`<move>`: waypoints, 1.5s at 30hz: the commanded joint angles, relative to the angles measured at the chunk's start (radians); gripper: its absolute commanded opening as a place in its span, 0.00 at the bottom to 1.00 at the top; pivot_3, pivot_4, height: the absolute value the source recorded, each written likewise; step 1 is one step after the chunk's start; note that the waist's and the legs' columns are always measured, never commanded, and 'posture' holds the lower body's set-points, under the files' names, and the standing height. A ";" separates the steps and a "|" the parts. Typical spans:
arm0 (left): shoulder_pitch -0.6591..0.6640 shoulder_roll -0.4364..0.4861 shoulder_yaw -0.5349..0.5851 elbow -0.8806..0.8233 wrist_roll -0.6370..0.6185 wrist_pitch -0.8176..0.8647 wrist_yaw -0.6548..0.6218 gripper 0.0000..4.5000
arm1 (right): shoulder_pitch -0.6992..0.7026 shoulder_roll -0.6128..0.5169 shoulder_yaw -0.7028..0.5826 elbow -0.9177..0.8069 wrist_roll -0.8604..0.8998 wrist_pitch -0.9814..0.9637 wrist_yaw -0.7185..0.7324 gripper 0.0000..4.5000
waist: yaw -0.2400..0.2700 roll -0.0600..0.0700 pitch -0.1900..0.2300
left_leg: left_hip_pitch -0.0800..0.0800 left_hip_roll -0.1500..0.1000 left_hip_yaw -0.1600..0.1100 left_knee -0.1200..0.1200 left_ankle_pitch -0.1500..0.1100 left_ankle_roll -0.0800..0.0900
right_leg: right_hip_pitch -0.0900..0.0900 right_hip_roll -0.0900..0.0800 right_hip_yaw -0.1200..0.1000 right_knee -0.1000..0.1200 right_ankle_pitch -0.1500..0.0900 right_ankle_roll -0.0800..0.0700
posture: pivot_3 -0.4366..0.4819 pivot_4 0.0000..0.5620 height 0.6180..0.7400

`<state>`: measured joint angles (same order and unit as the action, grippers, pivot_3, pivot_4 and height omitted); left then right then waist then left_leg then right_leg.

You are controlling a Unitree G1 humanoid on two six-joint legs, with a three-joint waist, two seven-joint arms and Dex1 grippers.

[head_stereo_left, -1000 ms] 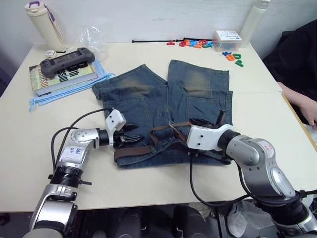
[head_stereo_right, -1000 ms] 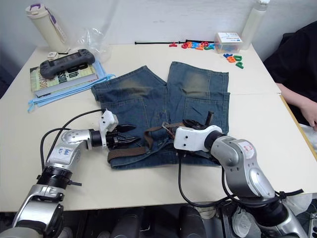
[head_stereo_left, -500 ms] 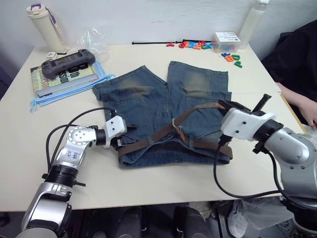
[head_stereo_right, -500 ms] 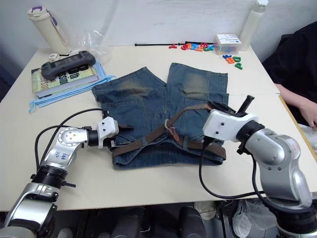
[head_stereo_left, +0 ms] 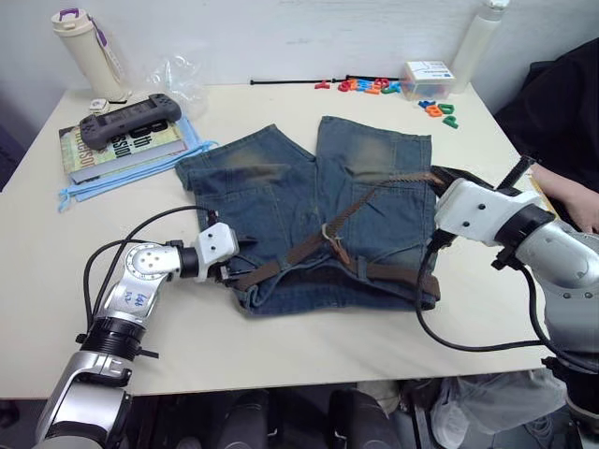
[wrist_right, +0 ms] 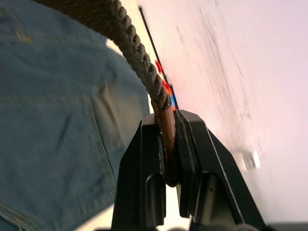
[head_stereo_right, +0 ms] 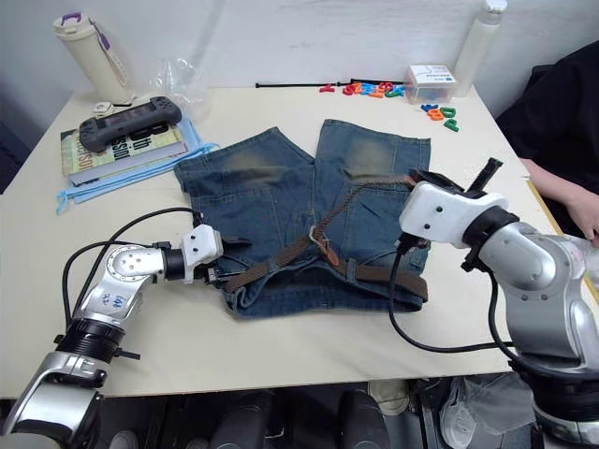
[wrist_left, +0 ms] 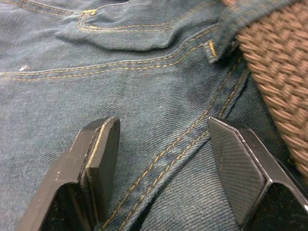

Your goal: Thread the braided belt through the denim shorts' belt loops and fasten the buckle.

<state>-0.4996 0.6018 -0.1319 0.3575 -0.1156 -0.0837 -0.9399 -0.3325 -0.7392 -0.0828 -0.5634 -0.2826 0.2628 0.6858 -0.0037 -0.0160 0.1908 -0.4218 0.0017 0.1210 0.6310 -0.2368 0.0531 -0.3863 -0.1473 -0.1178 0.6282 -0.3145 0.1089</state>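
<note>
The denim shorts [head_stereo_left: 318, 210] lie flat on the tabletop [head_stereo_left: 281, 351], waistband toward the robot and legs pointing away. The braided belt [head_stereo_left: 374, 192] runs along the waistband from the left side, through a belt loop [wrist_left: 226, 36] seen close in the left wrist view, then rises diagonally from the buckle [head_stereo_left: 332, 234] near the middle of the waistband up and to the right. Its reddish-brown tip is pinched between the pressed-together fingers of the right claw [wrist_right: 168, 144], held off the right edge of the shorts with the strap drawn nearly taut. The left claw [wrist_left: 163, 163] is spread wide, its fingers resting on the denim at the left end of the waistband on either side of a stitched seam, the strap just beside one finger; it seems to be pinning the cloth rather than gripping anything. The belt's long axis now slants from lower left to upper right, pointing straight at the right claw, so that arm is the one placed to carry on drawing the strap through the buckle. A second stretch of belt [head_stereo_left: 398, 276] lies along the right half of the waistband, near the right arm.
</note>
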 commanded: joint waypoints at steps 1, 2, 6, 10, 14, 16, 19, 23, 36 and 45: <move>0.032 -0.016 0.034 -0.078 -0.030 0.087 0.030 0.72 | -0.015 0.030 0.059 -0.085 0.025 0.028 0.008 0.00 | 0.001 0.000 0.000 | 0.000 0.000 0.000 0.000 0.000 0.000 | 0.000 0.000 0.000 0.000 0.000 0.000 | 0.48 0.27 0.81; 0.035 -0.020 0.059 -0.122 -0.055 0.113 0.040 0.72 | -0.019 0.041 0.082 -0.094 0.029 0.044 0.014 0.00 | 0.001 0.000 0.000 | -0.001 0.000 0.000 0.000 0.000 0.000 | 0.000 0.000 0.001 0.000 0.000 0.000 | 0.48 0.27 0.81; 0.054 -0.016 0.134 -0.294 -0.166 0.239 0.046 0.78 | -0.051 0.068 0.157 -0.100 0.017 0.085 0.020 0.00 | 0.000 -0.001 0.001 | -0.003 0.000 0.000 0.001 0.000 0.001 | -0.002 0.000 0.002 0.000 0.000 0.000 | 0.48 0.27 0.81; 0.044 -0.013 0.206 -0.468 -0.322 0.433 0.061 0.99 | -0.081 0.082 0.223 -0.078 -0.013 0.108 0.019 0.00 | 0.000 -0.001 0.001 | -0.004 0.000 -0.001 0.001 0.000 0.001 | -0.003 0.000 0.002 0.001 0.000 0.000 | 0.48 0.27 0.81; 0.037 -0.015 0.202 -0.643 -0.429 0.596 0.094 0.99 | -0.117 0.076 0.288 -0.029 -0.073 0.102 0.014 0.00 | 0.000 -0.001 0.001 | -0.004 0.000 -0.001 0.001 0.000 0.000 | -0.002 0.000 0.002 0.001 0.000 0.000 | 0.48 0.27 0.81; 0.081 -0.043 0.189 -0.732 -0.450 0.647 0.155 0.99 | -0.143 0.077 0.321 -0.003 -0.109 0.102 0.016 0.00 | -0.001 -0.001 0.001 | -0.004 -0.001 -0.001 0.002 0.001 0.000 | -0.002 0.001 0.002 0.001 0.000 0.000 | 0.48 0.27 0.81; 0.146 -0.080 0.168 -0.838 -0.451 0.693 0.235 0.99 | -0.177 0.088 0.352 0.022 -0.144 0.109 0.019 0.00 | -0.003 -0.001 0.001 | -0.003 0.000 0.000 0.001 0.001 0.000 | -0.002 0.001 0.002 0.001 0.000 0.000 | 0.48 0.27 0.81; 0.182 -0.146 0.046 -0.960 -0.195 0.606 0.453 0.99 | -0.230 0.114 0.393 0.053 -0.188 0.124 0.023 0.00 | 0.000 -0.001 0.001 | -0.003 0.000 0.000 0.002 0.001 -0.001 | -0.002 0.002 0.005 0.001 0.000 0.000 | 0.48 0.27 0.81; 0.176 -0.155 -0.092 -0.972 0.225 0.531 0.642 0.99 | -0.259 0.136 0.415 0.078 -0.230 0.113 0.042 0.00 | 0.001 -0.001 0.001 | -0.004 0.001 0.001 0.000 0.001 -0.002 | -0.004 0.002 0.001 0.001 0.000 0.000 | 0.48 0.27 0.81; 0.161 -0.187 -0.098 -0.906 0.241 0.569 0.616 0.82 | -0.252 0.151 0.412 0.055 -0.231 0.112 0.036 0.00 | 0.003 -0.001 0.001 | -0.004 0.000 0.001 0.001 0.001 -0.001 | -0.004 0.001 0.001 0.001 0.000 0.000 | 0.48 0.27 0.81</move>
<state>-0.3247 0.4261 -0.2258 -0.5449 0.1182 0.4927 -0.3227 -0.5711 -0.5931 0.3498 -0.4643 -0.4990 0.3896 0.7282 -0.0010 -0.0173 0.1916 -0.4261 0.0021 0.1215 0.6316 -0.2357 0.0518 -0.3905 -0.1459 -0.1168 0.6294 -0.3145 0.1088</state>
